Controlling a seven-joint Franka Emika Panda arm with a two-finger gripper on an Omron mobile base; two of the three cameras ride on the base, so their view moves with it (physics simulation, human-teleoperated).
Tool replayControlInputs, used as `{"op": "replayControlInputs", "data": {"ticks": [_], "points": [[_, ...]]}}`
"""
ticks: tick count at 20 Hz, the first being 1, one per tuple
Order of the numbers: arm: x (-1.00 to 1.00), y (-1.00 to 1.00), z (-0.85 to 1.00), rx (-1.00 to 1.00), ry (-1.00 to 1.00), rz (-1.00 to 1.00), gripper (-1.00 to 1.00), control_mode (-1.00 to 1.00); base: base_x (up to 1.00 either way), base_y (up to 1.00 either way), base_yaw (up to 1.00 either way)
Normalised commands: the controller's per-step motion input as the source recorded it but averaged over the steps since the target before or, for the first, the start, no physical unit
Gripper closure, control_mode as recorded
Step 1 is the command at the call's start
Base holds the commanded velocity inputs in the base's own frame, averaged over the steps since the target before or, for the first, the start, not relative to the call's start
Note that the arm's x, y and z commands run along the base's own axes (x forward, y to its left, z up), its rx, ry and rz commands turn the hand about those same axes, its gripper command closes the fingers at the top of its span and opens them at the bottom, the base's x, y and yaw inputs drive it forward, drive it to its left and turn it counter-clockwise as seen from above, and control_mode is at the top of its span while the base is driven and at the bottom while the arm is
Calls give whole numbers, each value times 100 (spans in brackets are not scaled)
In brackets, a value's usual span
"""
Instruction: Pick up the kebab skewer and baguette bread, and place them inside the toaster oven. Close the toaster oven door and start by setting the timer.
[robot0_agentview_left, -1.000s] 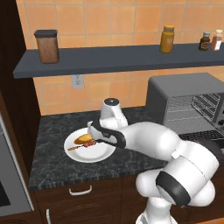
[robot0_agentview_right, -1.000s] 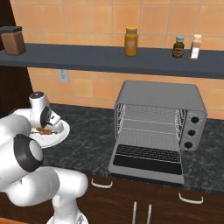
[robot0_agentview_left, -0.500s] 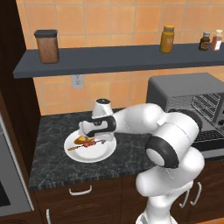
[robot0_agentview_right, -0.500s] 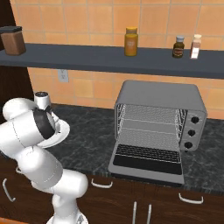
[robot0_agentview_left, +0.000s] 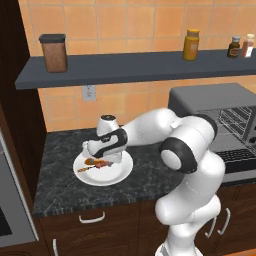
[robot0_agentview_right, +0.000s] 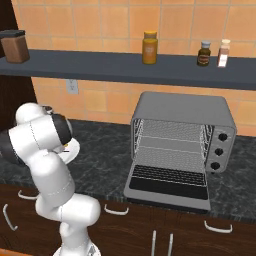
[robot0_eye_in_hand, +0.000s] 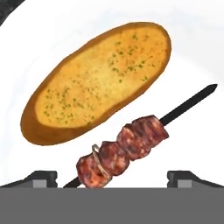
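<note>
Lowered closer over the white plate (robot0_agentview_left: 118, 173), the gripper (robot0_eye_in_hand: 112, 177) gapes wide, empty, straddling the kebab skewer (robot0_eye_in_hand: 127, 149).

Arm: rises from lower right of left base view; bends at a dark elbow; reaches left and forward, forearm roughly level
Wrist: turned down; hand pointing at the surface below
Gripper (robot0_agentview_left: 100, 159): low, at the far left end of the reach; fingers spread wide; nothing between them
Fingertips (robot0_eye_in_hand: 40, 177): two dark tips at the bottom corners of hand view, far apart; touching nothing
Right base view: arm folded at the left edge; elbow forward; hand hidden behind forearm
</note>
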Motion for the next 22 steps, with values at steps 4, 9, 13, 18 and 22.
{"op": "replayControlInputs", "data": {"ticks": [4,9,13,18,22], "points": [[14,3,-26,0,0,0,-100,-100,0,0,0],[11,5,-29,0,1,0,-100,-100,0,0,0],[3,17,-30,0,2,0,100,-100,0,0,0],[0,8,-55,0,3,0,100,-100,0,0,0],[0,0,-66,0,0,0,100,-100,0,0,0]]}}
